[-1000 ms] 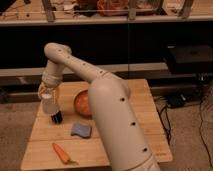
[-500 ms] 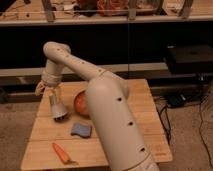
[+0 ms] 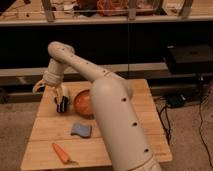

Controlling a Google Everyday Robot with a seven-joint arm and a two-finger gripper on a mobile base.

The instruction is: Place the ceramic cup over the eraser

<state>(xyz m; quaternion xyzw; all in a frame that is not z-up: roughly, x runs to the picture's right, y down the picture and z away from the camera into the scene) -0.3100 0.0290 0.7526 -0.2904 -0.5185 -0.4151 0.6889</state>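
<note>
No ceramic cup between jaws (image 3: 61, 101).

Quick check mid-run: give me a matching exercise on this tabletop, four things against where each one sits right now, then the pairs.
Things:
1. eraser
2. carrot
3. orange bowl
4. gripper

Places:
A. near the table's front left edge
B. over the table's left part, just left of the bowl
C. mid-table, partly hidden by the arm
D. in front of the bowl, behind the carrot

Pairs: 1-D, 2-A, 3-C, 4-B
</note>
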